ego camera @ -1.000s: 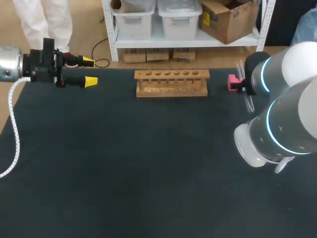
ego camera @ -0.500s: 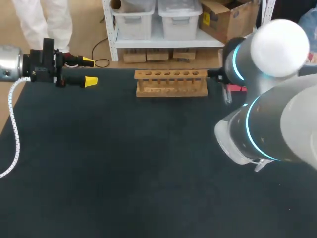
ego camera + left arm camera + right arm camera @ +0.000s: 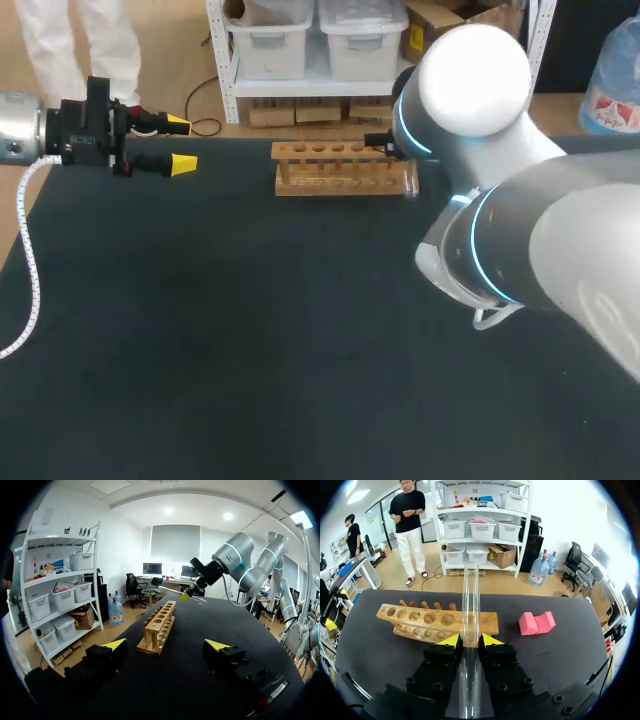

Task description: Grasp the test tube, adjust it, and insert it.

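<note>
My right gripper [image 3: 470, 641] is clamped on the tube [image 3: 470, 595], which pokes out ahead over the rack [image 3: 420, 622] by the table's [image 3: 250, 330] far edge. The pink block [image 3: 536, 623] sits past that rack end. My left gripper [image 3: 166, 644] hangs spread wide at the far left corner.

the right gripper [image 3: 470, 641] clamps the clear test tube [image 3: 470, 600] (pointing straight ahead) over the wooden rack [image 3: 427, 621]; a pink block [image 3: 536, 622] lies beside it.
</note>
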`<state>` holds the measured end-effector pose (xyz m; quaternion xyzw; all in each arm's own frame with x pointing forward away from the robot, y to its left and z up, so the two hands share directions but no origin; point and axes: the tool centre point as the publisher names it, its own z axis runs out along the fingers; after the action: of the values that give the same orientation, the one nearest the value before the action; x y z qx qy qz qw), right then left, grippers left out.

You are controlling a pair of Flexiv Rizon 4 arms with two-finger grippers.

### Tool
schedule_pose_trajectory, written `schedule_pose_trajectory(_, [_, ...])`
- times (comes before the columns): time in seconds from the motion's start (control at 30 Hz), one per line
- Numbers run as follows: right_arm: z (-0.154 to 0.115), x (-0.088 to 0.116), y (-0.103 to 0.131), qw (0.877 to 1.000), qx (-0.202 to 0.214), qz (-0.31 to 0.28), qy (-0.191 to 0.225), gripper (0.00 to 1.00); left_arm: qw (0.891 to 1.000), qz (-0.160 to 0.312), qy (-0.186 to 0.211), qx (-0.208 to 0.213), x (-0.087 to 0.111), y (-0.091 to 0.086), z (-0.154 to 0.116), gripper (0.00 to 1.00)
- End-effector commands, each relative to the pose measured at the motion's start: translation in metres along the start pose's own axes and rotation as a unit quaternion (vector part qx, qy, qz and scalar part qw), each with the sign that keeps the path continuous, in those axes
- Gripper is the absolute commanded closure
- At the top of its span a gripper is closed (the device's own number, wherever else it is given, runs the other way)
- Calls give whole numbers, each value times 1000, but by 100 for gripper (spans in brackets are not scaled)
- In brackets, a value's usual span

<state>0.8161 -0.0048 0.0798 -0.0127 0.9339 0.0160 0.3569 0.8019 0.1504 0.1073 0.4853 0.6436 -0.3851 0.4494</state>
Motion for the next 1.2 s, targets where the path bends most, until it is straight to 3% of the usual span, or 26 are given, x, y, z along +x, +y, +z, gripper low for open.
schedule_pose_trajectory(0.03, [10,-3,5,1000,-8,0,8,100,1000,2,-2,0,1,0,0,0])
schedule_pose_trajectory(0.63, [18,11,27,999,-23,11,23,100,1000,2,-2,0,1,0,0,0])
schedule_pose_trajectory(1.2, [25,20,29,998,-37,16,38,100,1000,2,-2,0,1,0,0,0])
